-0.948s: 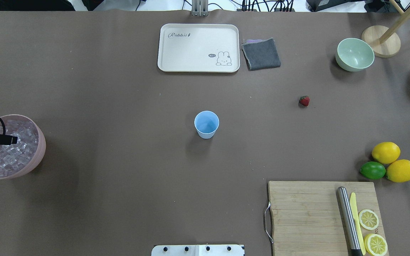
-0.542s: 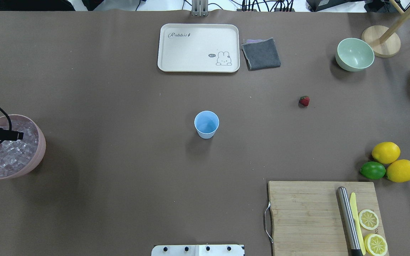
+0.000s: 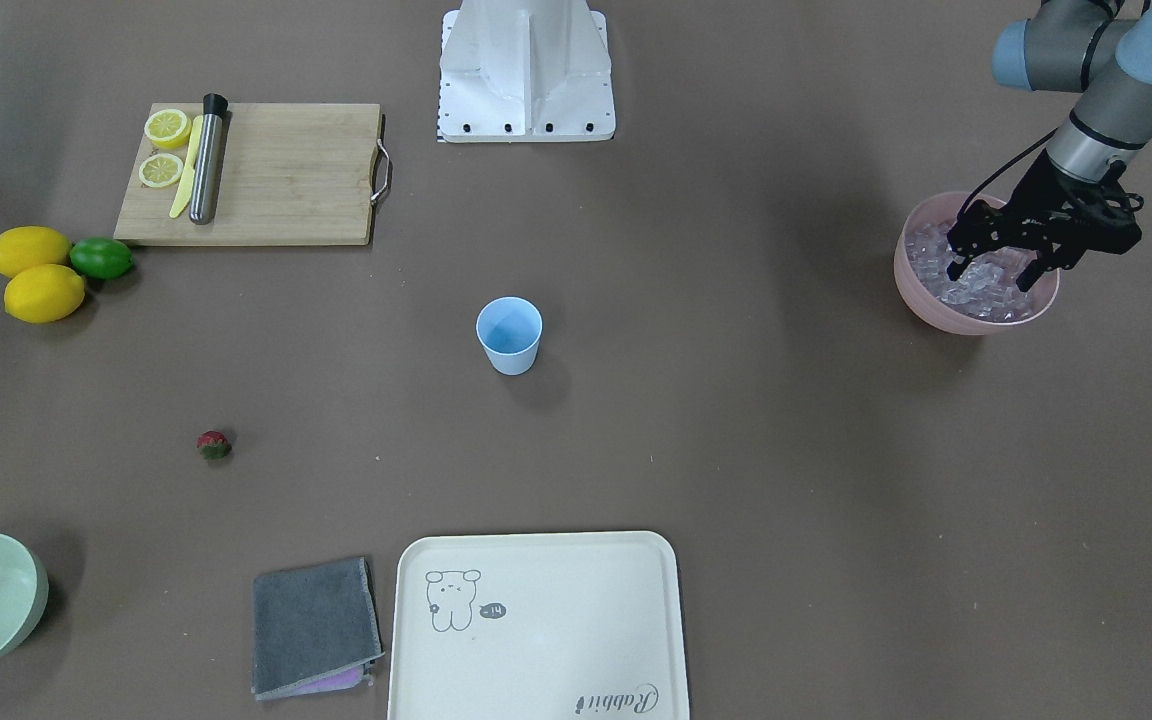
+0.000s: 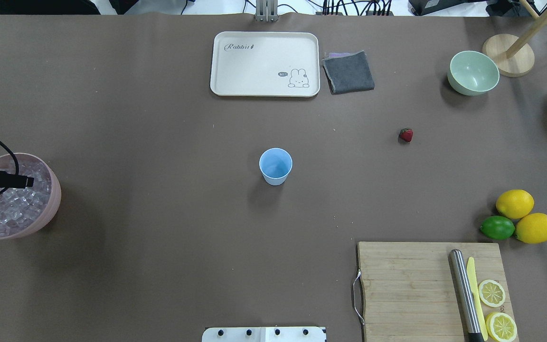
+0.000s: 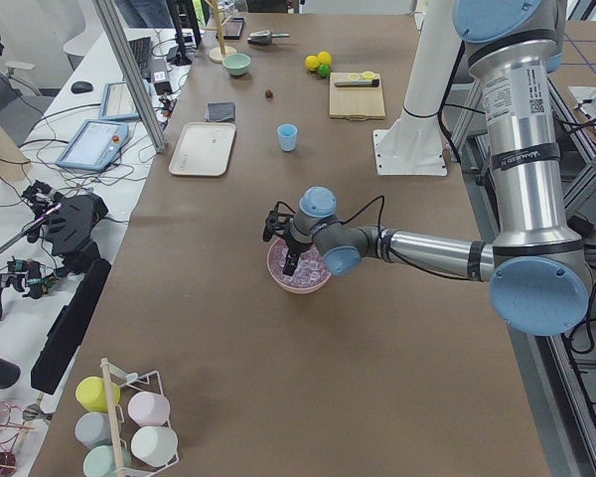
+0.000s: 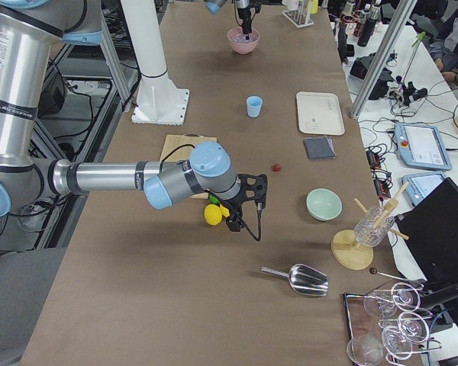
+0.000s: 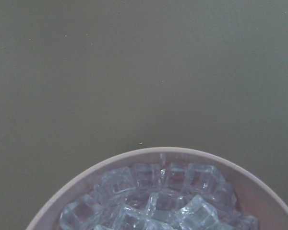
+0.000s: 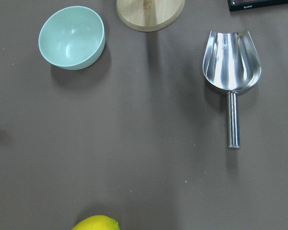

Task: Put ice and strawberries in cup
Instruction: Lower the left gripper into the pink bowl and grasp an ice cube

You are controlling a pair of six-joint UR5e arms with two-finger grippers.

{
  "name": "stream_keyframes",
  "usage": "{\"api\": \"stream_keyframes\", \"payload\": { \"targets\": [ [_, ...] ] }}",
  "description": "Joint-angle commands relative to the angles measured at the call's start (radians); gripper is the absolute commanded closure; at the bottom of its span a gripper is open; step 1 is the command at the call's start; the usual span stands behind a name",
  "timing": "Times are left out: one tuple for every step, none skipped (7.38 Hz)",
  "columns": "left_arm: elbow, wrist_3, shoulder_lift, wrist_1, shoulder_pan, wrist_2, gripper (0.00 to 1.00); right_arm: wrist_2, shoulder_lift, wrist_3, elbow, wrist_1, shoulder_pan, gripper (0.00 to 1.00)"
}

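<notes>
The light blue cup (image 4: 275, 166) stands upright mid-table, also seen in the front view (image 3: 509, 335). The ice (image 3: 981, 285) fills a pink bowl (image 4: 53, 199) at the table's left end. My left gripper (image 3: 992, 277) hangs open just over the ice, with nothing between its fingers; from overhead it shows side-on (image 4: 26, 181). The left wrist view shows ice (image 7: 158, 201) and the bowl's rim (image 7: 134, 155). The strawberry (image 4: 406, 135) lies alone right of the cup. My right gripper (image 6: 246, 202) hovers near the lemons; it is open.
A cream tray (image 4: 264, 63) and a grey cloth (image 4: 348, 71) lie at the far side. A pale green bowl (image 4: 473, 72) and a metal scoop (image 8: 232, 62) sit far right. Lemons and a lime (image 4: 497, 227) lie beside a cutting board (image 4: 411, 285).
My left gripper has shifted a little to the right and farther across the pink bowl. Cup and strawberry have stayed put.
</notes>
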Motion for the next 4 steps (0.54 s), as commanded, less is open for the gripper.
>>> {"api": "stream_keyframes", "payload": {
  "targets": [
    [0.001, 0.002, 0.005, -0.013, 0.027, 0.001, 0.07, -0.004, 0.000, 0.000, 0.000, 0.000, -0.001, 0.00],
    [0.000, 0.002, 0.008, -0.013, 0.033, 0.001, 0.07, -0.007, 0.000, 0.000, -0.002, 0.000, -0.002, 0.00],
    [0.001, 0.002, 0.013, -0.025, 0.033, 0.000, 0.14, -0.007, 0.000, 0.000, -0.002, 0.000, -0.002, 0.00],
    [0.004, 0.008, 0.013, -0.025, 0.033, 0.001, 0.31, -0.007, 0.000, 0.000, -0.002, 0.000, -0.002, 0.00]
  ]
}}
